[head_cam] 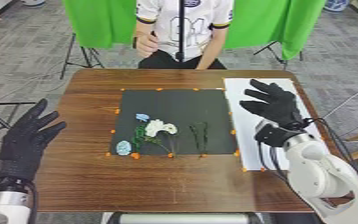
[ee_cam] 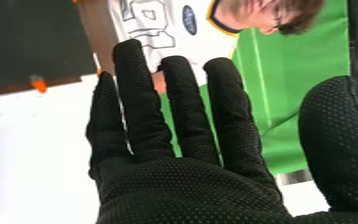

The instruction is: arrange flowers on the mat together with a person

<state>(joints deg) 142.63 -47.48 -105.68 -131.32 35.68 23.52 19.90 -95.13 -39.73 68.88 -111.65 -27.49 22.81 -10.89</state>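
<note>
The flowers lie on the dark mat (head_cam: 167, 105) on the brown wooden counter (head_cam: 87, 175), grouped over its nearer half. The white flowers (head_cam: 160, 127) sit a little left of the mat's middle, heads towards the far side, with a thin stem running from them towards the robot, its long axis nearly front to back. Just left of them, the green foliage (head_cam: 139, 136) runs lengthwise in the same way, and the small blue flower (head_cam: 142, 117) lies at its far end. The pale blue flower (head_cam: 123, 147) is at the mat's near left corner, its slightly longer axis also front to back. To the right of the white blooms, the thin green stems (head_cam: 203, 137) lie side by side, stretched towards the robot's edge of the mat.

Orange pieces (head_cam: 135, 156) dot the mat's border, and a white sheet (head_cam: 253, 120) lies along its right side.

The right hand (head_cam: 283, 111) is over the sheet, fingers spread, pointing forward and to the left, thumb apart; the wrist view shows them extended, gripping nothing. The left hand (head_cam: 20, 146) is by the counter's left edge, fingers fanned and pointing forward, clear of the flowers.
</note>
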